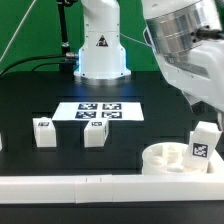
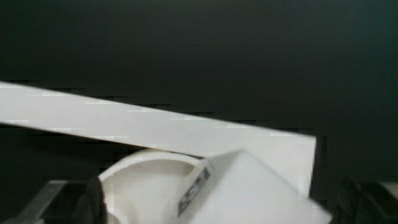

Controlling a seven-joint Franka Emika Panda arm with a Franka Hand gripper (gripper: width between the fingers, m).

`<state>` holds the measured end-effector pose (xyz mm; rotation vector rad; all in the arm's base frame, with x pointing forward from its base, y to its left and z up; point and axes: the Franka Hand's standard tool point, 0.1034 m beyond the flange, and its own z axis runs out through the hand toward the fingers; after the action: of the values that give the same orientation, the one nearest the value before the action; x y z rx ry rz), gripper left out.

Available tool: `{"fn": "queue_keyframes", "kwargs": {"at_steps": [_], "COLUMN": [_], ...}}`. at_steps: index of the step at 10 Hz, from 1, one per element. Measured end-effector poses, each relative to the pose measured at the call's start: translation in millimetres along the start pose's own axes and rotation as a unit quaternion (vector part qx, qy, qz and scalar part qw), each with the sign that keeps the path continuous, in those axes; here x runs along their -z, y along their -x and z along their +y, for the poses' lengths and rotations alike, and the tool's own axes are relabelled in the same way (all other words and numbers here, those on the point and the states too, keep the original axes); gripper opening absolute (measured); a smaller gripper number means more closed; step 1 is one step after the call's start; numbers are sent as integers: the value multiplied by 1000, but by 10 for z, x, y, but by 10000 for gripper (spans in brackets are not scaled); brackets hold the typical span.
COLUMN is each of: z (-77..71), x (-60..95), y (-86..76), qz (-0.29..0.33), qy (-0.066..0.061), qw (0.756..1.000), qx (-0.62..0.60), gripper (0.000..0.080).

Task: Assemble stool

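The round ring-shaped seat (image 1: 168, 160) lies at the front of the exterior view's right. One block leg (image 1: 203, 142) stands upright on its right side, tag facing front. Two more legs (image 1: 44, 131) (image 1: 95, 134) stand apart on the black table at the left and middle. In the wrist view my gripper (image 2: 214, 208) is open. Its dark fingers (image 2: 57, 205) show at both lower corners, and the leg (image 2: 267, 175) and the seat's curved rim (image 2: 143, 180) lie between them. The jaws stand wide around the leg and do not hold it.
The marker board (image 1: 98, 110) lies flat mid-table behind the two loose legs. A long white border wall (image 1: 90, 186) runs along the front edge and crosses the wrist view (image 2: 107, 112). The robot base (image 1: 102, 50) stands at the back. The arm (image 1: 190, 55) hangs over the right side.
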<state>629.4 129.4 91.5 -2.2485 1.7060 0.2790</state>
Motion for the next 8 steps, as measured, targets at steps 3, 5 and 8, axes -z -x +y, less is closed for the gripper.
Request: {"fn": "queue_keyframes", "kwargs": {"at_steps": [3,5,8], "z": [58,17,18], "x": [-7,89,65], "y": [7,-16,-94], "qz": [13,26,35], "qy": [34,59,66], "qw": [981,930,837], "qx": [189,362,542], "gripper": [649,649,649]}}
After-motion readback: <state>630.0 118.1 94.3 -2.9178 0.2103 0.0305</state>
